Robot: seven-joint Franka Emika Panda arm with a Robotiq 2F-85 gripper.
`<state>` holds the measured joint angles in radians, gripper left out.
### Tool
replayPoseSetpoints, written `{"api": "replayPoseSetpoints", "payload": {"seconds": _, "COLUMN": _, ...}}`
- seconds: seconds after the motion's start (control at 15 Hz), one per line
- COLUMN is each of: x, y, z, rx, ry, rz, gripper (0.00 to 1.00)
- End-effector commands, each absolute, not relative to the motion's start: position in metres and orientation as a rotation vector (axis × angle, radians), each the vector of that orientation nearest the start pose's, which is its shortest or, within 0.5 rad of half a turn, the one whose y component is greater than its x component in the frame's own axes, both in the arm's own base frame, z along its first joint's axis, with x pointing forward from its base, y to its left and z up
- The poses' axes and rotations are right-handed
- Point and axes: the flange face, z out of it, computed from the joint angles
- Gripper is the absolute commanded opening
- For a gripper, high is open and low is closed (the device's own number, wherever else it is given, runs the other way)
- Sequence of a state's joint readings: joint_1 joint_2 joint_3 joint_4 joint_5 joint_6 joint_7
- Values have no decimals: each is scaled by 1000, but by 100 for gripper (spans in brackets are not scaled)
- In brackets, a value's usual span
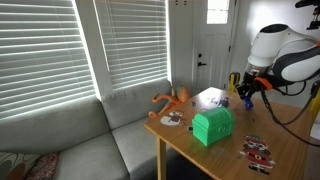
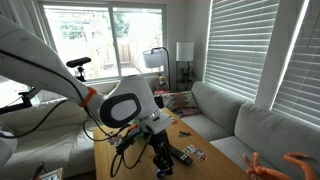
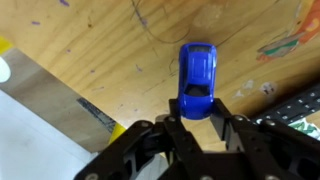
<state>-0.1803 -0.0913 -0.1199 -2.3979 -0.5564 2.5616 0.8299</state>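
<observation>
A small blue toy car (image 3: 198, 68) is held above the wooden table (image 3: 110, 50) in the wrist view. My gripper (image 3: 200, 118) has its two black fingers pressed against the sides of the car's near end, shut on it. In both exterior views the gripper (image 1: 245, 97) (image 2: 163, 166) is low over the table top, pointing down. The car itself shows as a small blue shape there.
On the table (image 1: 280, 135) are a green box (image 1: 212, 127), an orange toy (image 1: 172, 100), a white object (image 1: 210, 97) and sticker sheets (image 1: 258, 151). A grey sofa (image 1: 70, 135) stands beside the table under the blinds. A black strip (image 3: 300, 105) lies right of the gripper.
</observation>
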Motion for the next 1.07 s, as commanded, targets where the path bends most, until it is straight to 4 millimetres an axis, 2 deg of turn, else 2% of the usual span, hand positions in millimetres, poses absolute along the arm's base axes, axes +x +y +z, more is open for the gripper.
{"api": "replayPoseSetpoints", "payload": {"seconds": 0.0, "x": 472, "y": -149, "z": 381, "rx": -2985, "ry": 1281, "rz": -386, "gripper": 11}}
{"api": "replayPoseSetpoints", "payload": {"seconds": 0.4, "x": 461, "y": -173, "z": 380, "rx": -2700, "ry": 1577, "rz": -75, "gripper": 11}}
{"api": "replayPoseSetpoints", "payload": {"seconds": 0.67, "x": 458, "y": -190, "z": 379, "rx": -2553, "ry": 1648, "rz": -8, "gripper": 11}}
{"api": "replayPoseSetpoints", "payload": {"seconds": 1.0, "x": 457, "y": -204, "z": 363, "rx": -2493, "ry": 1708, "rz": 119, "gripper": 11}}
